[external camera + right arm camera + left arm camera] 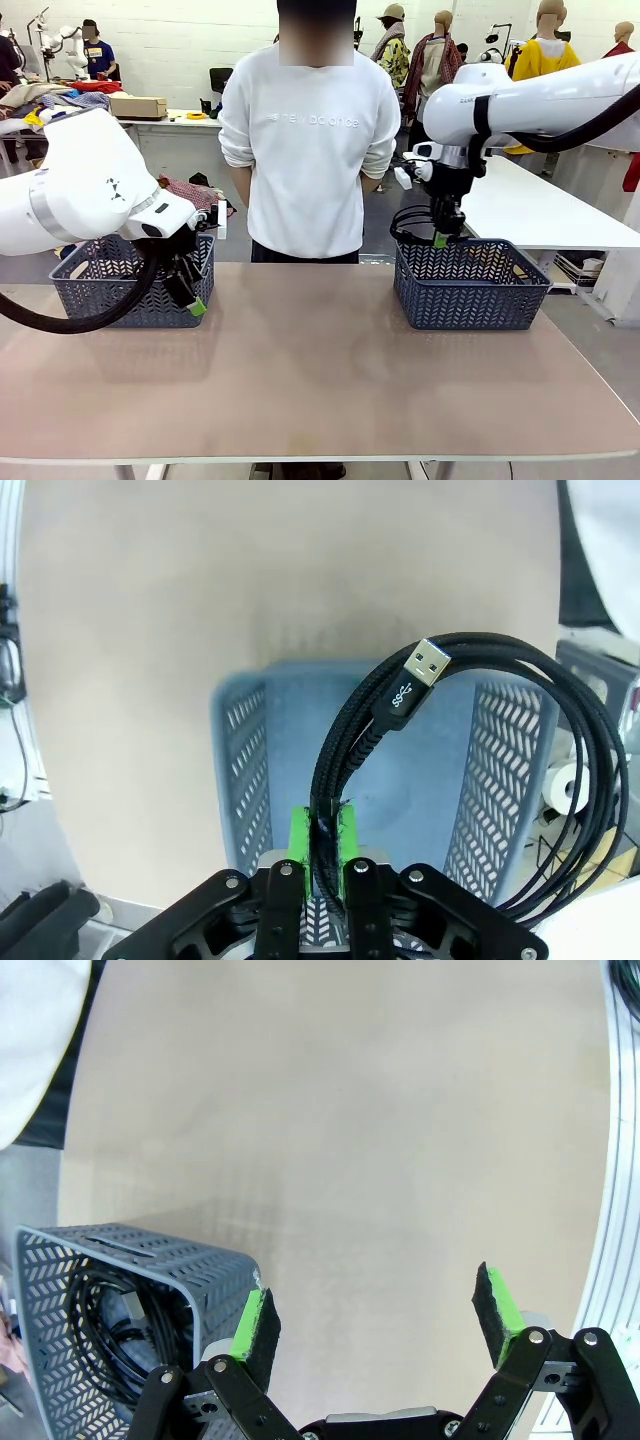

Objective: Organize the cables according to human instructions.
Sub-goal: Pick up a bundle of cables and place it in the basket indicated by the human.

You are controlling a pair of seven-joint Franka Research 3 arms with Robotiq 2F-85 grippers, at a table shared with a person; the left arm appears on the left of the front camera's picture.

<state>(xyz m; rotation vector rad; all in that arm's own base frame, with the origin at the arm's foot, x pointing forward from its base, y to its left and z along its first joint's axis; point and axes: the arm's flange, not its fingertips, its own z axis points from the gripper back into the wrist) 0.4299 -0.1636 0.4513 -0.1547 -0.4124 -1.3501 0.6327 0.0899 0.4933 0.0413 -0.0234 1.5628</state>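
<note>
- Right gripper (322, 845): jaws closed on a coiled black cable (470, 740), pinched between the green pads (299, 840).
- The clamped strands run straight up out of the jaws; the rest of the coil loops off to one side and hangs past the fingers. A USB plug (418, 672) sticks up above the jaws, pointing away from them.
- Front view: that gripper (441, 238) hangs just above the rim of the right basket (470, 285), with the cable (408, 224) bunched beside the fingers, above the rim.
- Right wrist view: the basket's floor (400, 780) lies directly beyond the jaws and looks bare where visible.
- Left gripper (375, 1315): jaws wide open, nothing between the pads (498, 1305), only bare table (360, 1140) beyond them.
- Left basket (120, 1300) sits just outside one fingertip, its corner close to that pad; cannot tell whether they touch.
- Coiled black cables (105, 1335) lie inside that basket, off to the side of the jaws, not between them. Count unclear.
- Front view: left gripper (192, 298) sits low in front of the left basket (110, 285), fingertips angled down toward the table.
- Person (308, 140) stands at the far side, between the two baskets.
</note>
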